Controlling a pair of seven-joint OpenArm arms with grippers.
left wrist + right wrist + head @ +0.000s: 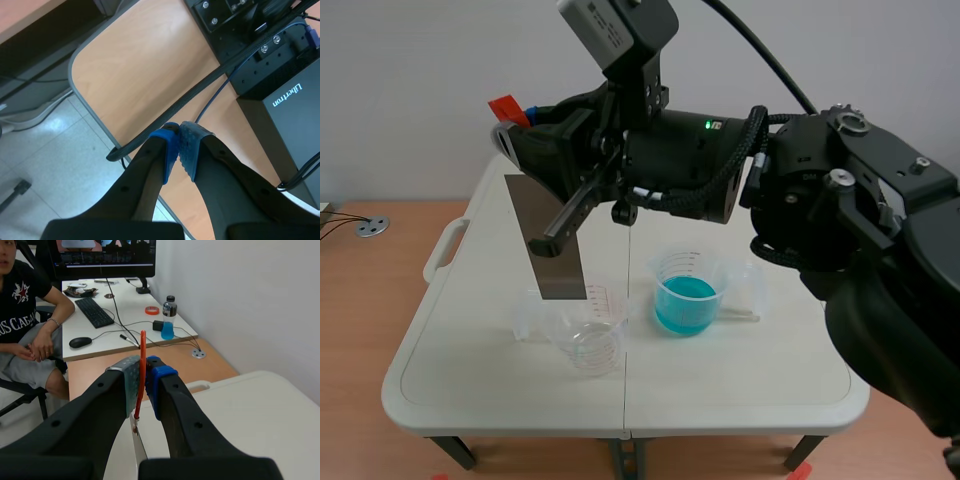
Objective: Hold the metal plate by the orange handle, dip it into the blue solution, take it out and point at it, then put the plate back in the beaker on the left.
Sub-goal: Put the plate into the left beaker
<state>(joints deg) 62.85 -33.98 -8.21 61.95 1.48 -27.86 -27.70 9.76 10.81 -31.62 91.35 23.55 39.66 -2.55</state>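
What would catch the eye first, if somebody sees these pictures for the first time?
The grey metal plate hangs upright just above the empty beaker, held by its orange handle between the right fingers. Beside it, the beaker of bright blue solution stands on the white table.

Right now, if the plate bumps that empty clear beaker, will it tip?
Likely yes: the empty beaker looks like thin clear plastic, with nothing inside weighing it down. The metal plate hangs flat from the right gripper, so it probably won't flex.
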